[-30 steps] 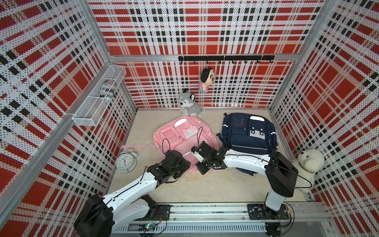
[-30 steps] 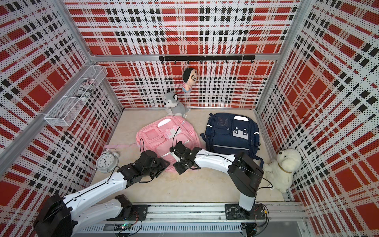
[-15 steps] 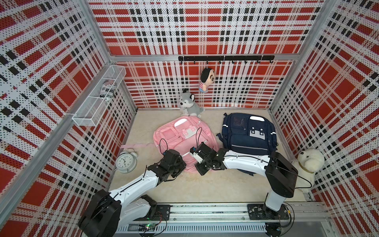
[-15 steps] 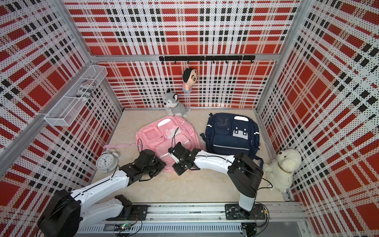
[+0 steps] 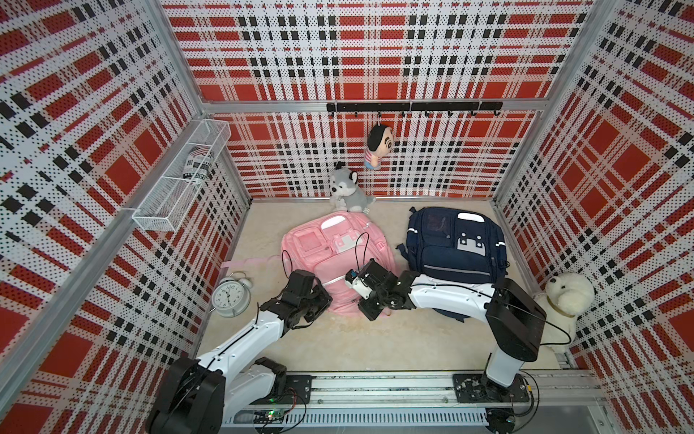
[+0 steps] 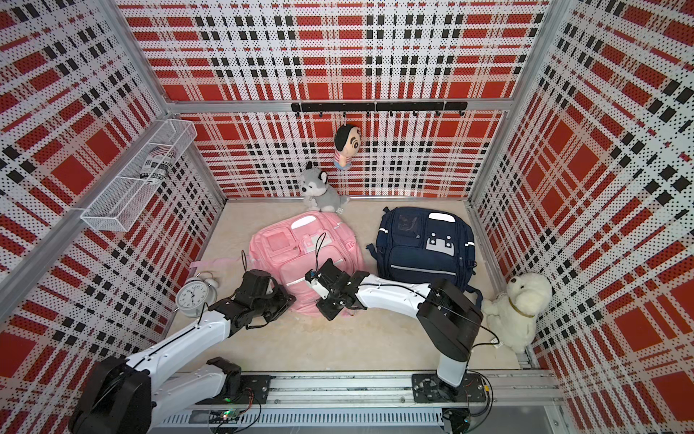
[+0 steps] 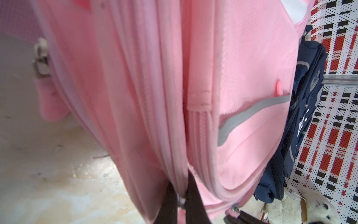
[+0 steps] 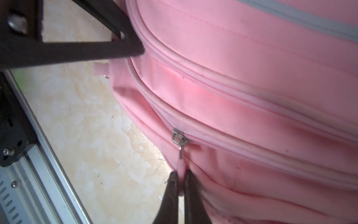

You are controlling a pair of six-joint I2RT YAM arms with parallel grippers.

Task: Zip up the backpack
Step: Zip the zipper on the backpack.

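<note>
1. The pink fabric backpack (image 5: pixel 338 255) lies flat on the beige marbled bench (image 5: pixel 375 349) with its front pockets up. Both arms work at its edge nearest the robot's base.
2. The right gripper (image 8: pixel 180 182) is clenched on the pink pull tab (image 8: pixel 181 170). The tab hangs from a small metal zip slider (image 8: pixel 179 136) on the backpack's side seam, close to a rounded corner. Gripping the tab rather than the slider lets the pull run along the track, I judge.
3. The left gripper (image 7: pixel 181 201) is pinched shut on a ridge of the backpack's zip seam, farther along that same near edge. What sits between its tips is too blurred to name. Its likely job is to anchor the cloth, so the bag stays taut and does not slide when the slider is drawn.
4. I cannot tell how much of the zip is unclosed, because piping hides the teeth on both sides of the slider.
5. The next move calls for a steady draw along the curved seam. The risks are the tab slipping free or cloth bunching at the corner.
6. A navy blue backpack (image 5: pixel 456 244) lies just beside the pink one on the right arm's side. A round white alarm clock (image 5: pixel 230 298) stands near it on the left arm's side. Both are apart from the grip points.
</note>
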